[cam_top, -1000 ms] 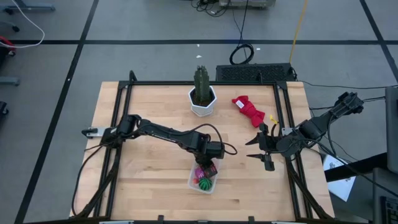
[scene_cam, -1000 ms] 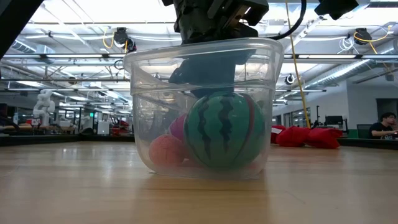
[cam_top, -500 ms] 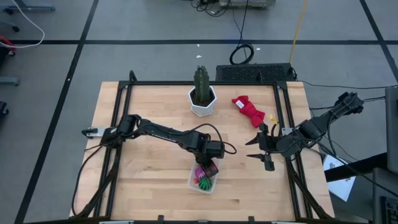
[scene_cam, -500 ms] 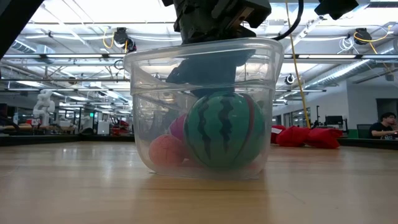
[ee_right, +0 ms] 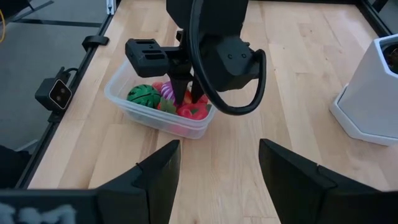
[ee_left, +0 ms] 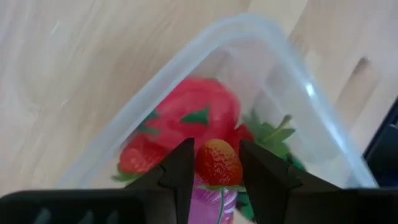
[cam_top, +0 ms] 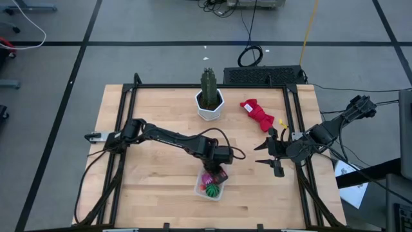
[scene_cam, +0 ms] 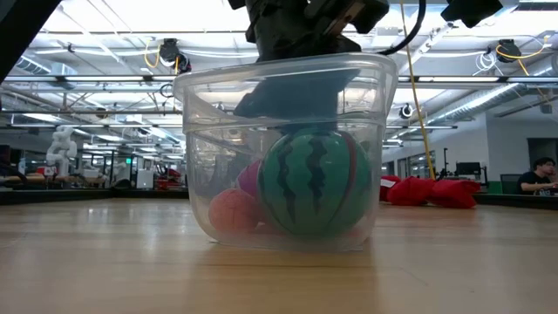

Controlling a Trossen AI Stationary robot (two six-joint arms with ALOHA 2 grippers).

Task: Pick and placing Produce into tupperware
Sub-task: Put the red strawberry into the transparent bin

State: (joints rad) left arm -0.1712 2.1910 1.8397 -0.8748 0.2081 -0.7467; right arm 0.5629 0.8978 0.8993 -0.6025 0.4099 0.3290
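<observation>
The clear tupperware (cam_top: 210, 185) stands near the table's near edge, its rim (scene_cam: 200, 87) spanning the middle of the low view. Inside lie a green striped ball (scene_cam: 314, 183), a larger red piece (ee_left: 193, 118), a purple piece (ee_right: 168, 90) and a small pinkish ball (scene_cam: 234, 211). My left gripper (cam_top: 215, 175) hangs over the container's far end, fingers pointing down into it, shut on a tiny red strawberry (ee_left: 217, 163). My right gripper (cam_top: 261, 153) waits open by the table's right edge, touching nothing. My left gripper pinches the small red strawberry (ee_left: 218, 155) between its two fingertips (ee_left: 180, 171), coming from above and pointing down into the tupperware. The strawberry sits above the other produce; whether it rests on the purple piece under it I cannot tell.
A green cactus in a white hexagonal pot (cam_top: 209, 96) stands at the far middle of the table. A red cloth bundle (cam_top: 257, 115) lies far right, and a black keyboard (cam_top: 264, 75) sits beyond the far edge. Black frame rails (cam_top: 122, 129) run along both sides.
</observation>
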